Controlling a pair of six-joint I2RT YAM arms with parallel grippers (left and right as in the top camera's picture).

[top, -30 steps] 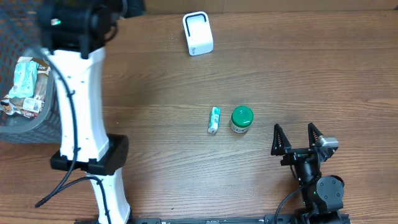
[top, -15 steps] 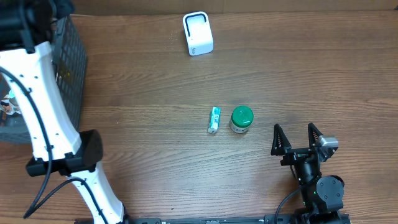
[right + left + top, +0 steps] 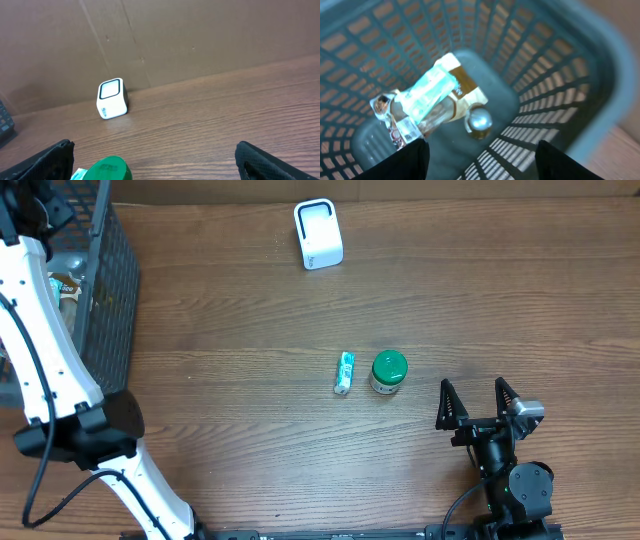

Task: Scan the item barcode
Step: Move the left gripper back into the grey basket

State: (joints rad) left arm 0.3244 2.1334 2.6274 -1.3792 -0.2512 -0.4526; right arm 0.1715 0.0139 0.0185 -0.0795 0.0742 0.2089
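- The basket point(image 3: 112, 290) stands at the table's point(image 3: 250, 460) far left; wrapped packets point(image 3: 427, 97) lie in it, below my left pincer point(image 3: 482, 162).
- The scanner point(image 3: 318, 233) stands at the back, middle.
- A small packet point(image 3: 344, 372) lies just left of the jar point(image 3: 389, 372).
- My right pincer point(image 3: 472, 390) sits right of the jar, nearer the front.

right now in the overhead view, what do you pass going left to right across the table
dark grey mesh basket, white boxy scanner, small teal-and-white packet, green-lidded round jar, black right tool

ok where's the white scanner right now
Overhead, the white scanner stands near the far edge of the table, about centre, well beyond the green-lidded jar and the small teal packet beside it.
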